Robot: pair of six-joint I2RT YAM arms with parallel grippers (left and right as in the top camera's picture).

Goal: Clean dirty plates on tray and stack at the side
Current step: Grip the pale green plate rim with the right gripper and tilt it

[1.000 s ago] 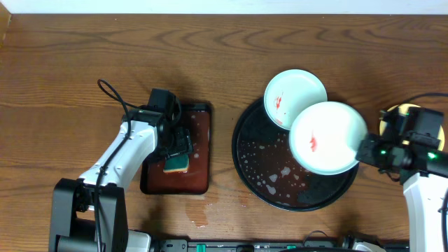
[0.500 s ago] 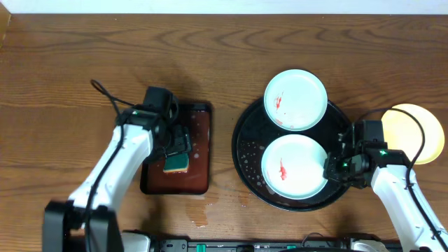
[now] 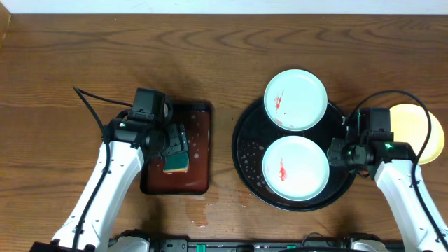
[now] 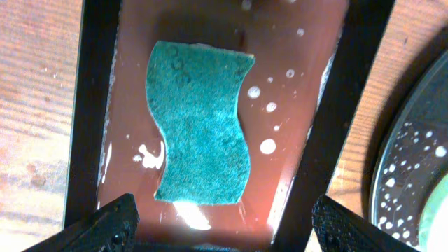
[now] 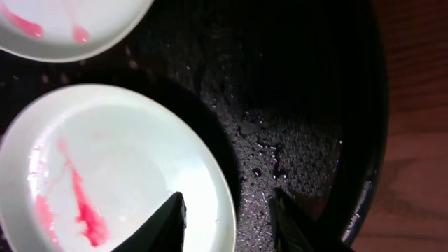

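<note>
We see a large round glossy black tray [image 3: 246,162] on the right half of the brown wood-grain tabletop [image 3: 70,63], its floor speckled with pale droplets. A small round white plate with a red streak [image 3: 295,168] lies flat in the tray's near half. A second white plate with red smears [image 3: 295,99] sits at the tray's far edge, partly over the raised rim. A pale yellow round plate [image 3: 434,129] lies on the bare wood just right of the tray, partly hidden by the right arm.

The right gripper [image 5: 231,220] is at the right edge of the streaked plate. In the right wrist view its fingers stand moderately apart, one above the plate's rim and the other above the wet black floor. The rim lies between them, and they clasp nothing that we can see.

Left of the black tray sits a rectangular dark red-brown tray [image 3: 199,175], wet with droplets. A green wavy-edged sponge [image 4: 201,133] lies in it. The left gripper [image 4: 225,225] hangs over the sponge with its fingers spread wide, one toward each long side of the small tray, holding nothing.
</note>
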